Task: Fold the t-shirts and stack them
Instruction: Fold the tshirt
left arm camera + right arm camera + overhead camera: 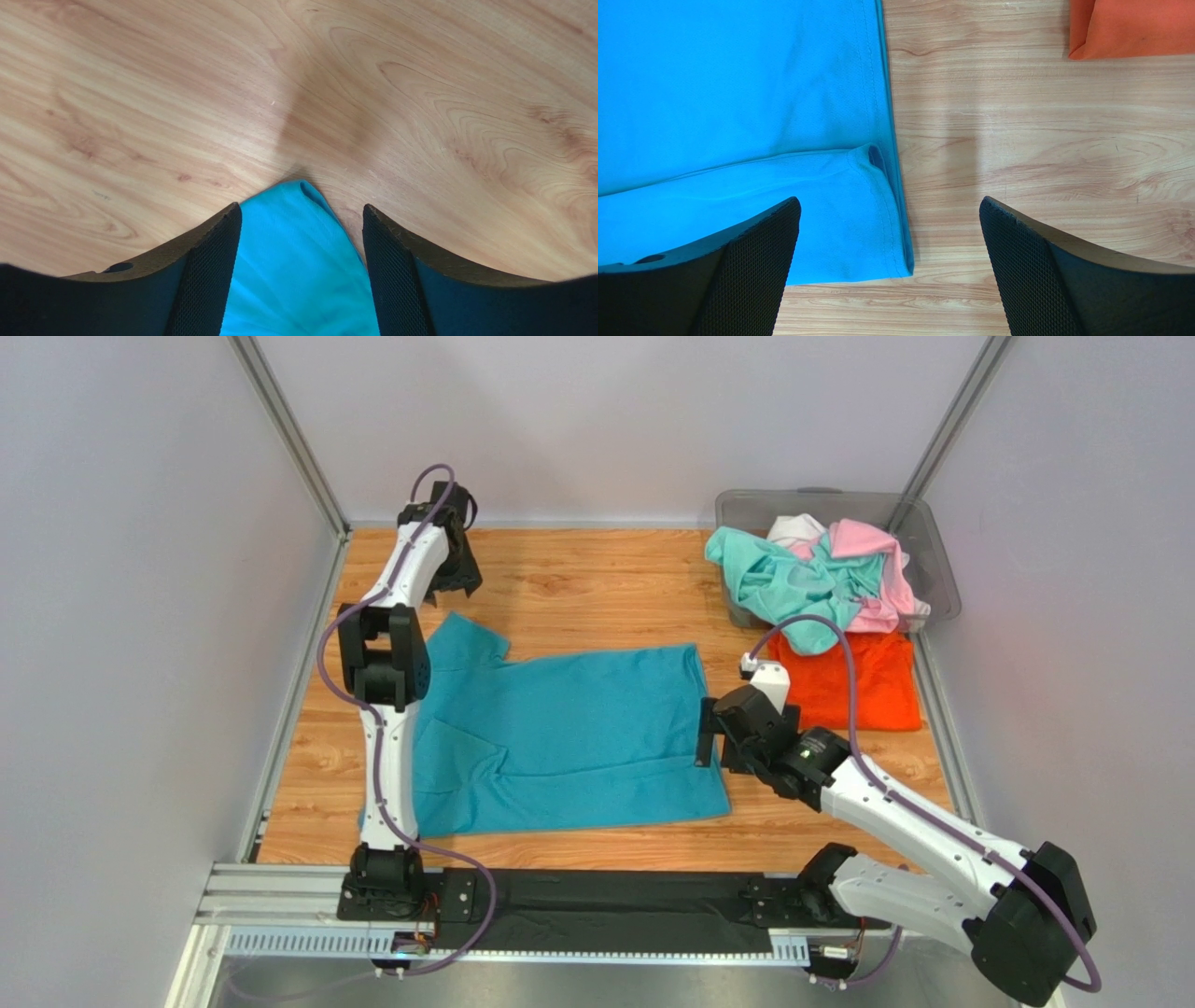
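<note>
Two arms at one teal-blue t-shirt [561, 735], spread flat on the table [603, 595]; right gripper [889, 203] wide open over its hem corner; left gripper [302, 210] straddles a sleeve tip, can't tell if it's pinching

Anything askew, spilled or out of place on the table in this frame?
Only minor things. The teal-blue t-shirt has a strip doubled over on itself at the hem corner by the right gripper, instead of lying flat. The mint-green t-shirt spills over the front rim of the grey bin. Nothing looks damaged.
</note>
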You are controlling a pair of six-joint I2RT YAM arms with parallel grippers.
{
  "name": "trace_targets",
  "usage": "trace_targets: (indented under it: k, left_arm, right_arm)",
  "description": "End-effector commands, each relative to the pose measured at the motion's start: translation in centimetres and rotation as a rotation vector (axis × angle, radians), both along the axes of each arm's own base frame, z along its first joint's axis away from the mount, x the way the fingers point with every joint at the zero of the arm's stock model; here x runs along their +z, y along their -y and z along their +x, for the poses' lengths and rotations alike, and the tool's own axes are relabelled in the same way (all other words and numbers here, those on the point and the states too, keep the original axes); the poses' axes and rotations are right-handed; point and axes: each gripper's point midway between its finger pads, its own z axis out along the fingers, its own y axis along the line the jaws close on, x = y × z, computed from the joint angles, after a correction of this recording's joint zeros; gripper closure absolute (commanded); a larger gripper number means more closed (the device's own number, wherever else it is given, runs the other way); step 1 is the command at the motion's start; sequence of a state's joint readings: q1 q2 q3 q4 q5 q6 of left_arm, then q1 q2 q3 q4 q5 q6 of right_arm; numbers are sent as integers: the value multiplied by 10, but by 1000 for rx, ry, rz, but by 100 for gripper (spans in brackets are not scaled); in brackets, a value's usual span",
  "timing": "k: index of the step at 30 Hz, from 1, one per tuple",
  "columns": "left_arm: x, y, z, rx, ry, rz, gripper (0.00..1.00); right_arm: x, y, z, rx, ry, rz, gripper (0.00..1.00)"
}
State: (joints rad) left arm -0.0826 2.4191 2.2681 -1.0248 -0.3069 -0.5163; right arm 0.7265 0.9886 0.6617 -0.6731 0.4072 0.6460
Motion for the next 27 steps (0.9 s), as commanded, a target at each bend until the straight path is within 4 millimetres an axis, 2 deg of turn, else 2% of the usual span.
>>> trace_targets:
  k: [1, 7, 12, 17, 18, 19, 20, 24, 27]
  left_arm:
    - [0, 4, 14, -26, 35, -25, 31]
    - [-33, -2, 6, -7, -40, 6, 43]
    - [-46, -2, -4, 23, -81, 0, 55]
    - [-55, -5, -20, 51, -141, 22, 74]
    - [-55, -5, -24, 52, -151, 20, 79]
    - [-54, -4, -27, 51, -163, 17, 91]
    - [-55, -5, -31, 52, -176, 18, 98]
    - [-45, -2, -40, 51, -178, 1, 100]
    - [-24, 5, -38, 34, -130, -38, 100]
  right_arm:
    - [4, 3, 6, -7, 45, 1, 0]
    - [7, 6, 5, -18, 61, 16, 0]
    - [9, 8, 5, -25, 68, 33, 0]
    - [8, 9, 4, -27, 66, 37, 0]
    - [8, 9, 4, -26, 66, 37, 0]
    - [9, 8, 4, -26, 69, 41, 0]
    - [9, 9, 4, -29, 70, 43, 0]
    - [12, 10, 5, -31, 77, 38, 0]
    - [24, 6, 9, -39, 92, 54, 0]
